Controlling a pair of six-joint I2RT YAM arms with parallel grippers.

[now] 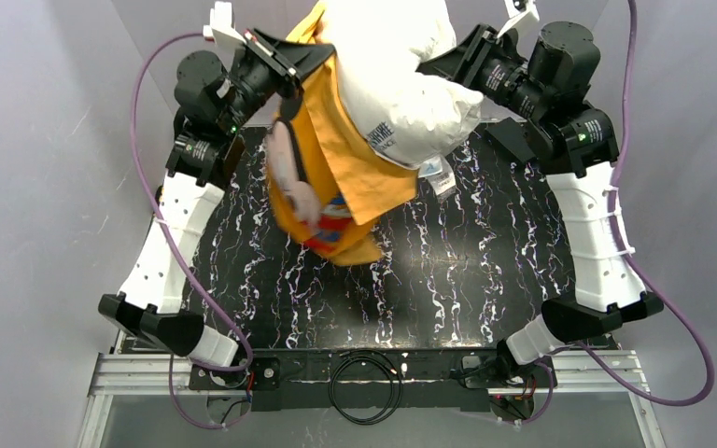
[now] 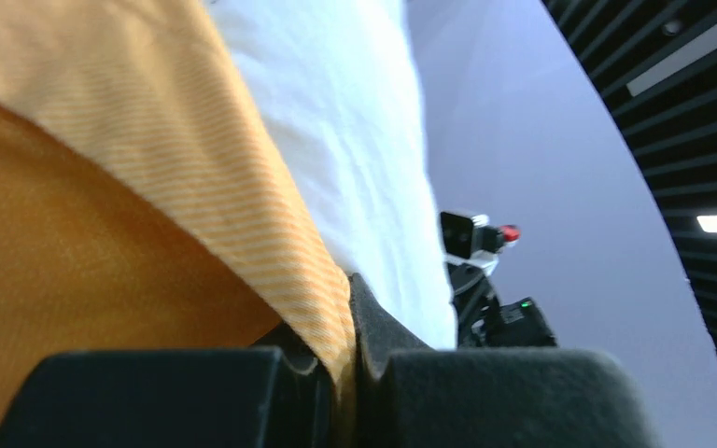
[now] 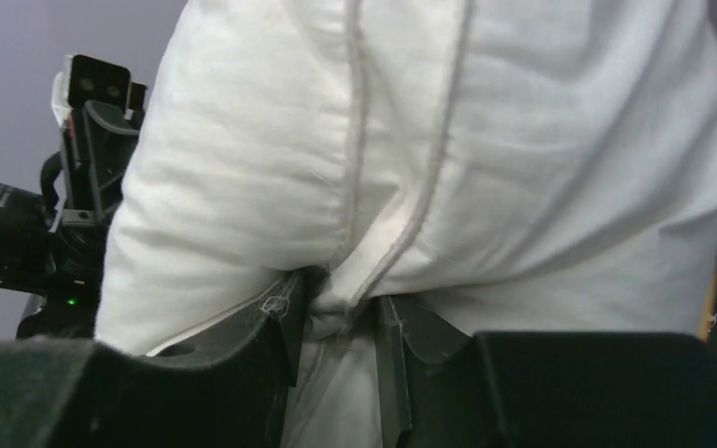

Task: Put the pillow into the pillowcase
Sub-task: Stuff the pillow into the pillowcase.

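The off-white pillow (image 1: 401, 84) is held up high above the table's far side, with a printed label and tags at its lower end. The orange pillowcase (image 1: 355, 168) hangs beside and under it, its printed end drooping down to the table. My left gripper (image 1: 313, 58) is shut on the pillowcase's orange edge (image 2: 308, 280), with the pillow (image 2: 355, 140) right behind it. My right gripper (image 1: 439, 65) is partly open around the pillow's piped seam (image 3: 355, 299); the pillow (image 3: 448, 140) fills that view.
The black marbled table (image 1: 485, 271) lies below the hanging cloth. Grey walls (image 1: 47, 140) stand close on both sides. A black cable coil (image 1: 364, 383) lies on the frame at the near edge. The other arm shows in each wrist view (image 2: 490, 308) (image 3: 65, 233).
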